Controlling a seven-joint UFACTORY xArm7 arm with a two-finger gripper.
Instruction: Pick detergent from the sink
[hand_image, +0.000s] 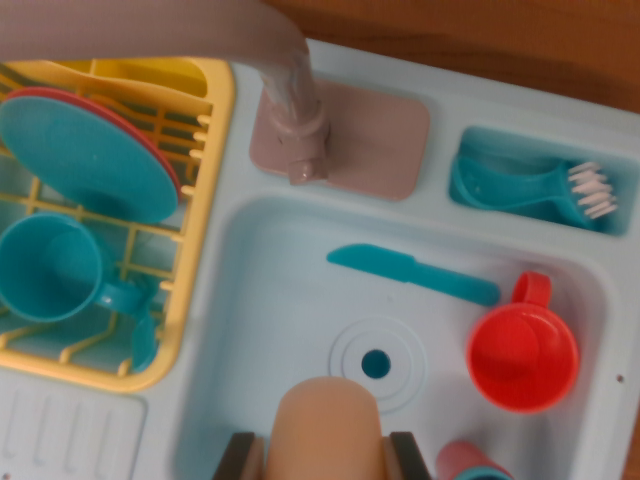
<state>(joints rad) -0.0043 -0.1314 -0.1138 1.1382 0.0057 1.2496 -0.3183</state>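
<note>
Since the tan, rounded detergent bottle (328, 428) sits right between the two dark fingers of the gripper (327, 460) at the bottom edge of the wrist view, I'd say the grab is basically made. The fingers look pressed up against both sides of it, so the gripper reads as clamped on the bottle rather than spread wide, though only the finger tips show, so take that with a grain of salt.

Where things stand, as far as I can judge: the bottle is over the near part of the sink (270, 290) basin, just beside the drain (376, 363), and I can't tell if it's lifted off the floor or resting there. So whether getting it up and clear of the sink walls is already done or still to come, I can't say.

Orientation: only one rounded end is visible, facing up toward the camera. My guess is its long axis runs roughly along the camera's line of sight, but the rest of the body is hidden.

Other stuff in the basin: a teal knife (410, 273) near the far wall, a red cup (522, 352) by the right wall, and a pinkish-teal item (470, 464) at the near right corner, mostly cut off.
</note>
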